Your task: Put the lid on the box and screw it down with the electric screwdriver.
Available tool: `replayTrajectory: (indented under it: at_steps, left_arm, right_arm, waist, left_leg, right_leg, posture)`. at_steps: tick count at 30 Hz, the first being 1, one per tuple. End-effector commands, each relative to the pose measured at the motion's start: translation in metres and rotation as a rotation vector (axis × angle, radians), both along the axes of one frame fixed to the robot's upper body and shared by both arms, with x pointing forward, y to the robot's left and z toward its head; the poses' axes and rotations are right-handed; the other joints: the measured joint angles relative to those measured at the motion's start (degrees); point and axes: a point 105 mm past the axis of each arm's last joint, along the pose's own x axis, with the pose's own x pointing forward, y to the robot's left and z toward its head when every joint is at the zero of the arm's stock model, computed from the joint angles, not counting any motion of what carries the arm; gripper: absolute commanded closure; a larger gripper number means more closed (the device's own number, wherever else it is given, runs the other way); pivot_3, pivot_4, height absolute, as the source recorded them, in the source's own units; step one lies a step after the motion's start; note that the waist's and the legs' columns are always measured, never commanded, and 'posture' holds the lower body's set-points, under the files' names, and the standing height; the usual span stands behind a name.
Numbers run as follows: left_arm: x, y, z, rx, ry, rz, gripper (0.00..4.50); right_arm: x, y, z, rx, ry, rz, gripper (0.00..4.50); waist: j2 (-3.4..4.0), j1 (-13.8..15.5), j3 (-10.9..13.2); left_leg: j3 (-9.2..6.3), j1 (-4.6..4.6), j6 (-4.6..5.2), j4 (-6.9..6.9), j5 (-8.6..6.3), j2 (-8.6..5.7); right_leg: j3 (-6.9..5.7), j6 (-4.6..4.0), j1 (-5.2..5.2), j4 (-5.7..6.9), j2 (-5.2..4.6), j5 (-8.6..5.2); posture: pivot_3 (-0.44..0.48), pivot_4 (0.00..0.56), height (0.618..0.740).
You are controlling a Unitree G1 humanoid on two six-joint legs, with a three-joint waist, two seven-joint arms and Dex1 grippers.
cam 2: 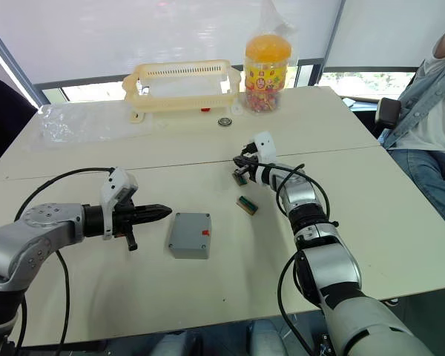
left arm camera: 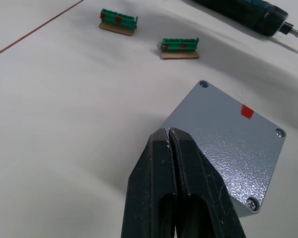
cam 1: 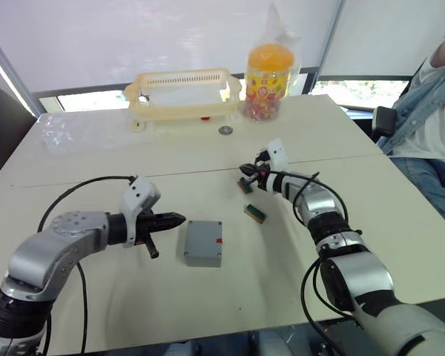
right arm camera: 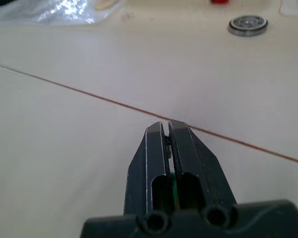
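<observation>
Presently one box [cam 1: 203, 243], lid [left arm camera: 228, 148] on; two green blocks [cam 1: 255, 213] beyond it; both pincers [cam 1: 176, 219] [cam 1: 244, 170] together.

Your box [cam 1: 203, 243] with lid [left arm camera: 227, 143] on sits centre table [cam 1: 208, 297]; two terminal blocks [cam 1: 255, 213] right-behind, basket [cam 1: 182, 94] far back.

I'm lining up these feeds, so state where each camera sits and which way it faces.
Left eye: on the head, looking forward and down over the table; both arms show.
Right eye: beside it, same scene.
Left wrist: along the shut left pincer at the box.
Right wrist: along the shut right pincer toward a metal disc.
Shared: both eyes and the left wrist see the box.
</observation>
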Motion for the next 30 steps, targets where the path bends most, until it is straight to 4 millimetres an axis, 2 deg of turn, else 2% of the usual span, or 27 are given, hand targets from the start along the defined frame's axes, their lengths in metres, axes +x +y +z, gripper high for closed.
replayTrajectory:
  at_steps: [1, 3, 5, 7, 10, 15, 24, 30]
  left_arm:
    - [-0.002, -0.003, 0.006, -0.006, -0.036, -0.016, 4.50]
    - [-0.003, -0.003, 0.007, -0.006, -0.037, -0.018, 4.50]
    - [-0.004, -0.001, 0.010, -0.006, -0.039, -0.021, 4.50]
    - [-0.005, 0.000, 0.014, -0.006, -0.042, -0.029, 4.50]
    - [-0.009, -0.003, 0.016, 0.025, -0.047, -0.076, 4.50]
    - [-0.012, -0.004, 0.012, 0.033, -0.015, -0.124, 4.50]
    - [-0.009, 0.002, 0.001, 0.077, 0.005, -0.127, 4.50]
    - [-0.008, 0.003, 0.003, 0.068, 0.001, -0.118, 4.50]
  right_arm:
    - [-0.007, 0.000, 0.024, 0.038, -0.077, 0.015, 4.48]
    - [-0.016, -0.003, 0.037, 0.064, -0.108, 0.032, 4.48]
    - [-0.037, -0.003, 0.052, 0.083, -0.157, 0.104, 4.48]
    - [-0.062, -0.002, 0.058, 0.086, -0.181, 0.178, 4.48]
    - [-0.102, 0.006, 0.053, 0.057, -0.180, 0.295, 4.48]
    - [-0.145, 0.025, 0.035, 0.030, -0.135, 0.412, 4.48]
    - [-0.147, 0.039, 0.009, 0.006, -0.111, 0.399, 4.48]
    - [-0.147, 0.044, -0.001, -0.011, -0.107, 0.412, 4.48]
  waist:
    - [0.00, 0.03, 0.00]
    - [0.00, 0.12, 0.00]
    - [0.00, 0.29, 0.00]
    - [0.00, 0.43, 0.00]
    - [0.00, 0.40, 0.00]
    - [0.00, 0.06, 0.00]
    - [-0.01, 0.33, -0.01]
    - [-0.01, 0.35, -0.01]
  left_leg:
    - [0.00, 0.00, 0.00, 0.00, 0.00, 0.00]
    - [0.00, -0.01, -0.01, 0.01, 0.01, -0.01]
    - [-0.01, -0.02, -0.02, 0.01, 0.01, -0.01]
    - [-0.05, -0.05, -0.01, 0.01, 0.01, -0.01]
    - [-0.04, -0.04, 0.00, 0.02, 0.00, -0.01]
    - [0.01, 0.07, 0.01, 0.03, 0.00, 0.02]
    - [0.00, 0.05, 0.01, 0.12, 0.00, 0.01]
    - [-0.01, 0.06, 0.01, 0.12, 0.00, 0.01]
  right_leg:
    - [0.00, 0.00, -0.01, 0.03, 0.00, 0.00]
    - [0.00, 0.00, -0.03, 0.07, -0.01, 0.00]
    - [0.01, 0.00, -0.05, 0.09, -0.01, 0.00]
    - [-0.01, 0.00, -0.06, 0.09, -0.01, -0.01]
    - [-0.01, 0.01, -0.05, 0.09, -0.01, -0.01]
    - [0.01, -0.01, -0.01, 0.18, 0.03, -0.02]
    - [0.00, -0.01, 0.03, 0.19, 0.04, -0.02]
    - [0.00, -0.01, 0.03, 0.19, 0.03, -0.02]
  posture:
    - [0.000, 0.150, 0.740]
    - [0.000, 0.150, 0.740]
    - [0.000, 0.150, 0.740]
    - [0.000, 0.150, 0.740]
    - [0.000, 0.150, 0.740]
    - [0.000, 0.150, 0.740]
    - [0.000, 0.150, 0.740]
    - [0.000, 0.150, 0.740]
